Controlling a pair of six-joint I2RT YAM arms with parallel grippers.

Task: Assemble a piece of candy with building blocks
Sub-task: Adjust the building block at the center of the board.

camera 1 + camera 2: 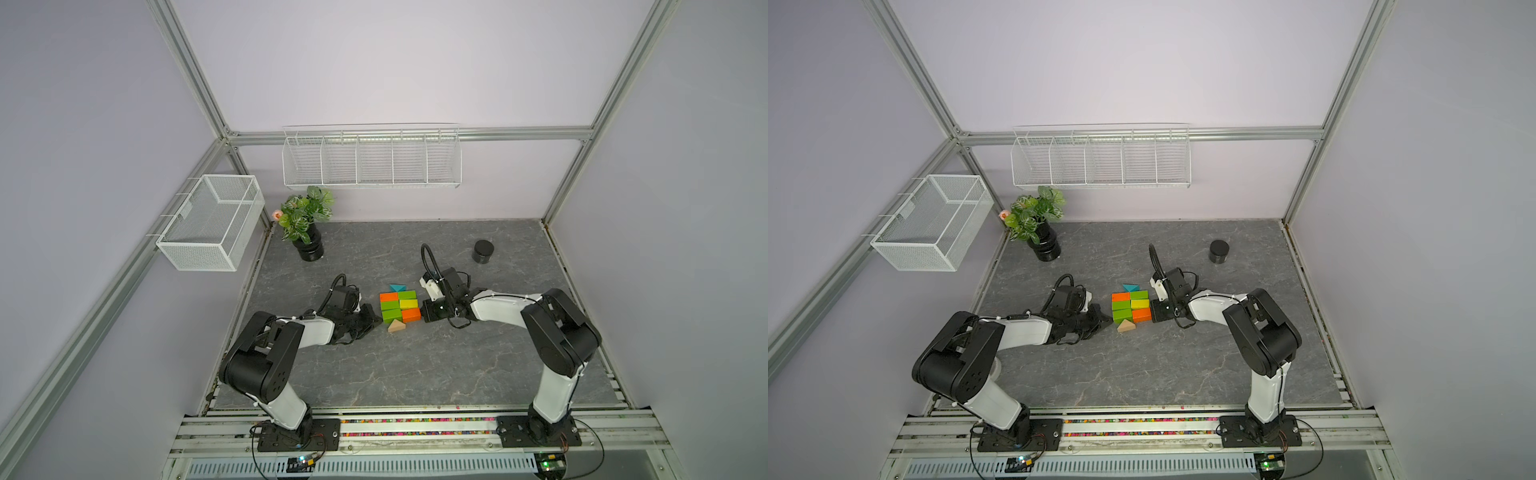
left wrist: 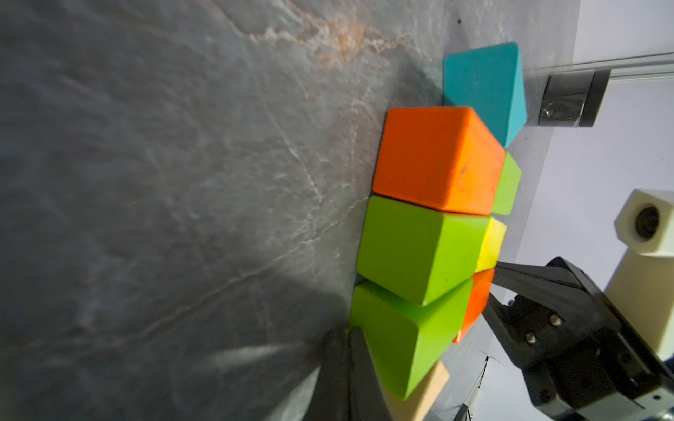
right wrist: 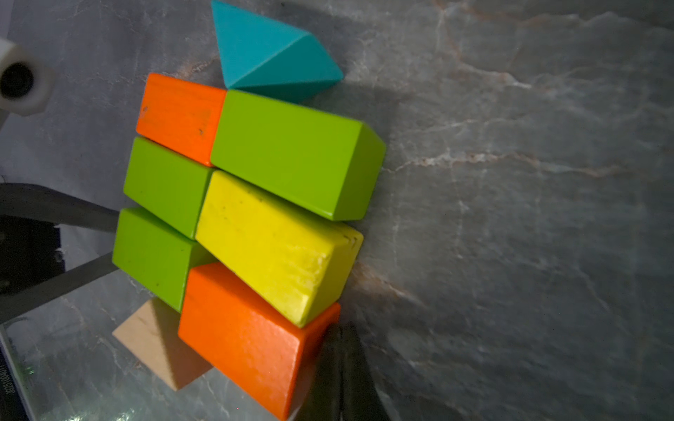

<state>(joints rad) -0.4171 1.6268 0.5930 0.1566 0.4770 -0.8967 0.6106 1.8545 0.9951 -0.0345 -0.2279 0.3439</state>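
I reckon I'm squaring up: the candy (image 1: 399,306) sits between my left gripper (image 1: 376,321) and right gripper (image 1: 423,311), both clenched empty against its near row, teal triangle (image 1: 397,287) at the far end, tan triangle (image 1: 396,326) at the near; next I'd nudge the tan triangle flush

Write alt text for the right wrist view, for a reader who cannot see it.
A two-by-three slab of green, orange and yellow bricks lies on a grey table, with a teal triangle at one end and a tan triangle at the opposite end. The shut right pincer sits against the nearest orange brick, and the left pincer meets the slab's far side.
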